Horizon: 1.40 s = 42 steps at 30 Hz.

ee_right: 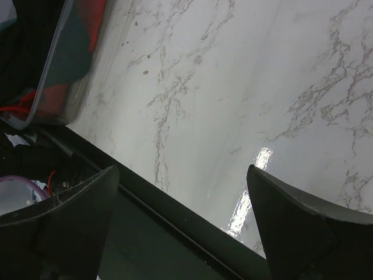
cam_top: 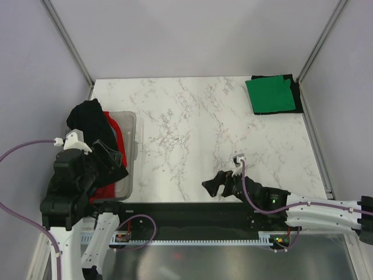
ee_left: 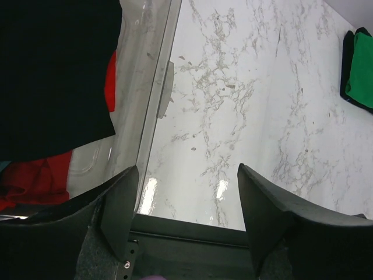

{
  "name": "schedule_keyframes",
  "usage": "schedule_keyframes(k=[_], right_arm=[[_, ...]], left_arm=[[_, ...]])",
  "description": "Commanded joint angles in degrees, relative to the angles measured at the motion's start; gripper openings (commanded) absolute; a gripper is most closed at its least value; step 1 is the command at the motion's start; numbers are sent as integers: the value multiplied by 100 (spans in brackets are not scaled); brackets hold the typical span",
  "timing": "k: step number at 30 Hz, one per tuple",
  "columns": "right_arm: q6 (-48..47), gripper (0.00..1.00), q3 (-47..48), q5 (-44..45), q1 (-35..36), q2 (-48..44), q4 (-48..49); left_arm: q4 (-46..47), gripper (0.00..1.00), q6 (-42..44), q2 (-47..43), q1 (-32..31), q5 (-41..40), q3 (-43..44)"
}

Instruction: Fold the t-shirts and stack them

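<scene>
The black t-shirt [cam_top: 87, 116] is lying heaped over the far end of the translucent plastic bin [cam_top: 133, 133], with a red t-shirt [cam_top: 115, 132] bunching beneath it. A dull bluish layer under those may be a third shirt, though the bin wall is blurring it. The bin's long axis is running near-to-far along the left side of the marble table [cam_top: 192, 134].

The left gripper [ee_left: 186, 169] is hovering at the bin's near end with its jaws spread wide and nothing between them. The heap is lying just to its left, so this arm is by far the nearer.

The right gripper [ee_right: 182, 169] is hanging low over the table's near edge, equally wide and empty, well apart from the bin.

A folded green t-shirt [cam_top: 269, 95] is resting in the far right corner.
</scene>
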Motion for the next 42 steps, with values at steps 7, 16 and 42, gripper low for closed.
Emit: schedule_keyframes(k=[7,16,42], right_arm=[[100,98,147,184,8,432,146],[73,98,323,131,17,811,128],[65,98,147,122,-1,459,137]], left_arm=[[998,80,-39,313,-17,12,-689],[1419,83,321,2298,-8,-1818,-180],[2001,45,892,5376,71,-2864,752]])
